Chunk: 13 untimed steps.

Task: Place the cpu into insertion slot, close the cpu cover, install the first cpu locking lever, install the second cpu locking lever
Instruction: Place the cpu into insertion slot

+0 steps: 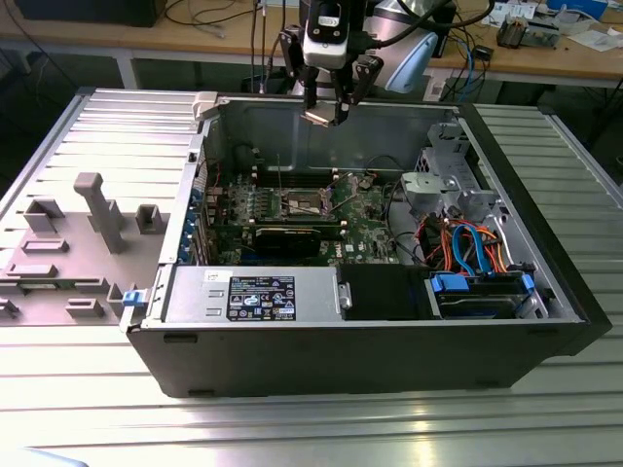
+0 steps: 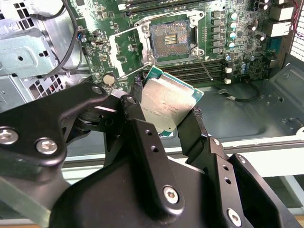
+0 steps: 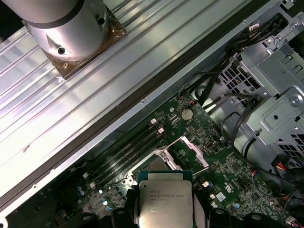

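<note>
Beginning to the exterior view's left of the insertion slot (image 1: 304, 202), a grey moulded fixture plate (image 1: 78, 229) lies on the ribbed desk (image 1: 292, 428), well apart from the slot and outside the open computer case (image 1: 545, 282); it has no share in my grip. High over the slot hangs my tool (image 1: 326, 109), though I cannot tell whether it is squarely above it; the tool is pressed together on the cpu (image 2: 168, 102), its two black fingers (image 2: 137, 116) pinching opposite edges, which I judge keeps the metal top and the underside untouched and lets the chip go down flat. The cpu is in the air, well apart from the slot and not seated; in the second wrist view it looks turned against the slot's square, so I judge it not yet lined up. The slot shows its dark centre because the cpu cover (image 2: 114, 56) is open, just beside the slot, and a thin locking lever (image 2: 206, 69) stands unlatched near it. To the exterior view's right of the slot sits the drive cage (image 1: 453, 190) with orange and blue cables.
</note>
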Tool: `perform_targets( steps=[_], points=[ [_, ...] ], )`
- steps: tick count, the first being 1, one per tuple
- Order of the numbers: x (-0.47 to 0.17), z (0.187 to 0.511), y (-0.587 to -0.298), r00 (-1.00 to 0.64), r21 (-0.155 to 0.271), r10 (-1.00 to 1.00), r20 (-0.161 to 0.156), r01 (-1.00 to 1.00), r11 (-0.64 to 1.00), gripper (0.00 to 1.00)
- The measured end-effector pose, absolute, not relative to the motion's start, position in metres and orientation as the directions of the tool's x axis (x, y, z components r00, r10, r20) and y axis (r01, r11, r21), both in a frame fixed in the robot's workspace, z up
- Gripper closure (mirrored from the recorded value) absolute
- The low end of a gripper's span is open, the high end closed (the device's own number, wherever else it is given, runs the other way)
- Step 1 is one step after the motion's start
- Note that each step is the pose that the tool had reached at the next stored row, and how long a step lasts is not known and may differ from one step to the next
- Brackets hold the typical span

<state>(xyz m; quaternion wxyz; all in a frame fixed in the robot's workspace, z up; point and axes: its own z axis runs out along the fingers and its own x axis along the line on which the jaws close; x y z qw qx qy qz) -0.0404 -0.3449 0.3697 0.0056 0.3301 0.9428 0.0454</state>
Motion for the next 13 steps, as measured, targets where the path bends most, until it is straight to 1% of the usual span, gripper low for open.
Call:
perform_targets(
  steps=[4, 13],
  points=[
    [-0.0404, 0.3697, -0.3449, -0.774, 0.089, 0.633, 0.019, 0.632, 0.77, 0.46],
    [-0.0404, 0.369, -0.3449, -0.671, 0.089, 0.741, 0.019, 0.739, 0.668, 0.46]
  ],
)
